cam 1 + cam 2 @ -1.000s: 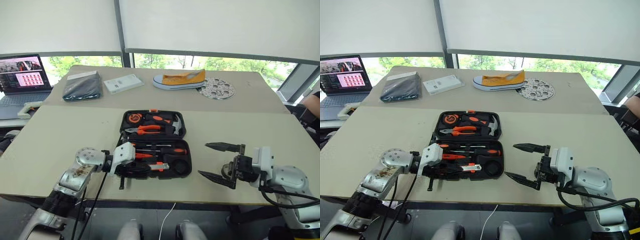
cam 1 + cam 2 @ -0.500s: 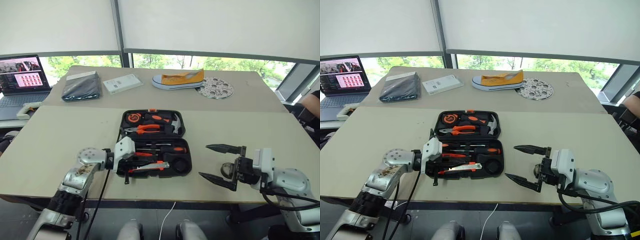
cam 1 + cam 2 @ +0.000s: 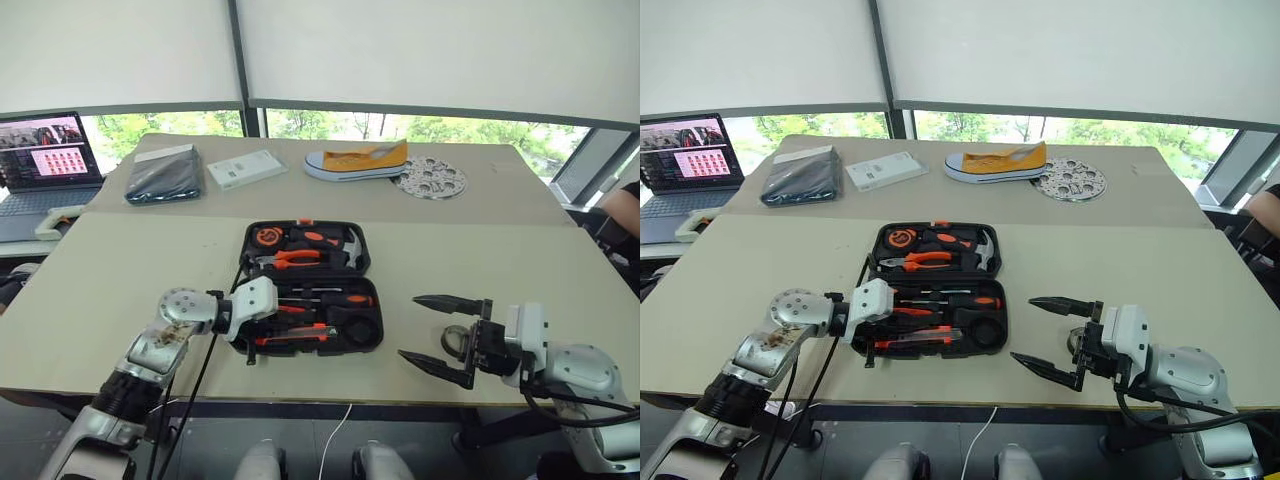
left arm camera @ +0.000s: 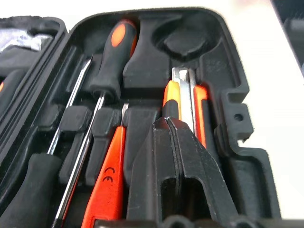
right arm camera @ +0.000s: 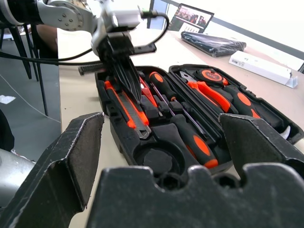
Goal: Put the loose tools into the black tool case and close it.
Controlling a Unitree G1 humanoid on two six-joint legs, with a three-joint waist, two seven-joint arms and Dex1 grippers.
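The case lies open at the centre of the head views, on the near table. Its far half holds pliers, a hammer and a tape measure. Its near half holds screwdrivers, an orange tester and the knife. The knife lies along the near edge and seems to sit in its slot, though the wrist view is too close to be sure. The left gripper has its fingers pressed together, their tips over the knife's near end. The right gripper, lower right of the frame, hangs beside the case with fingers spread wide and nothing between them. At the upper left are a laptop and a pouch; a yellow shoe lies at the upper centre.
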